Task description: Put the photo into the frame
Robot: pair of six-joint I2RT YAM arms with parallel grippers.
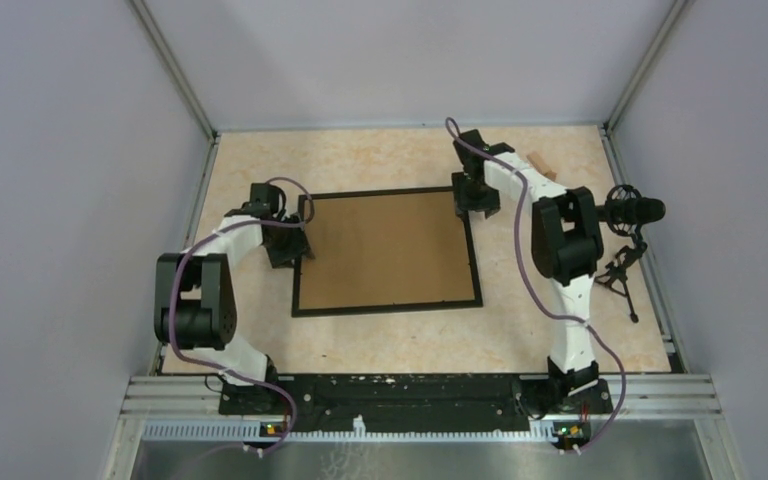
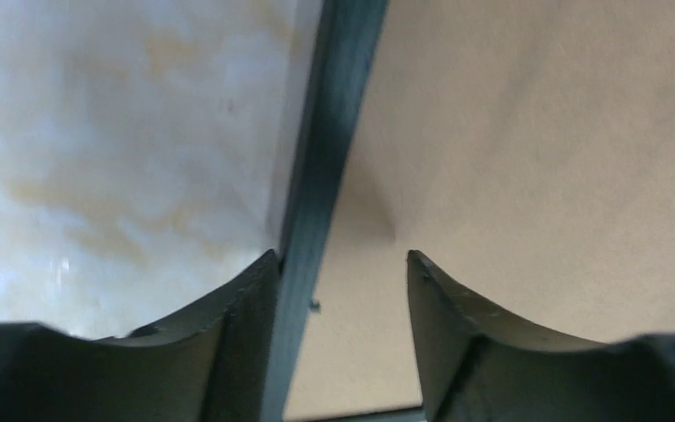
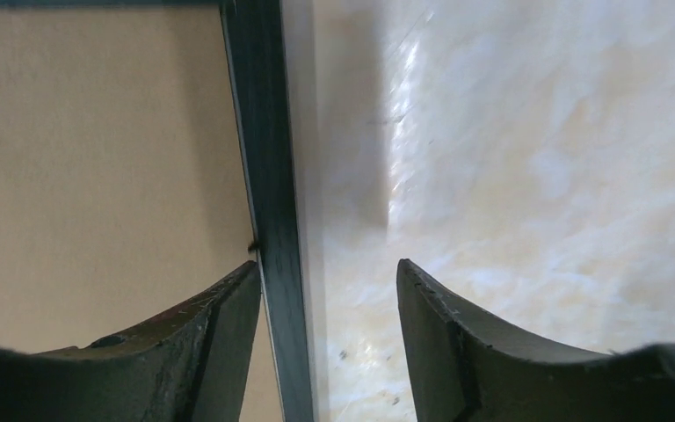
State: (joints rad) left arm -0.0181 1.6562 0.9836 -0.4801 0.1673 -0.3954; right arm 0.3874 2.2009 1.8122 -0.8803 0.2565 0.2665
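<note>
Frame: the black frame (image 1: 385,250) lies flat and face down mid-table (image 1: 390,345), with its brown backing board (image 1: 380,235) uppermost.
Photo: not visible in any view; I cannot tell whether it sits under the board.
Left gripper: the left gripper (image 1: 290,245) is low over the frame's left rail, jaws apart and holding nothing.
Right gripper: the right gripper (image 1: 475,200) is at the far end of the right rail, likewise spread with nothing held.
Step in hand: judged a handling step on the frame itself, with each claw astride one side rail. The board looks seated, so the loading may be done, but this is unconfirmed.
Next move calls for: if the frame is to be lifted or turned, both claws must close on the thin rails together and rise evenly, since an uneven pull could twist it or slide it across the smooth table.
Top view alone shows: the whole frame, both arms and a microphone (image 1: 635,212) on the right.
Left wrist alone shows: the rail (image 2: 325,132) runs between the fingers of the left gripper (image 2: 338,259), close by the outer finger (image 2: 246,299), with a clear gap to the inner one over the board.
Right wrist alone shows: the rail (image 3: 264,132) lies beside the inner finger (image 3: 228,308) of the right gripper (image 3: 325,268); the other finger hangs over bare table (image 3: 536,132).
</note>
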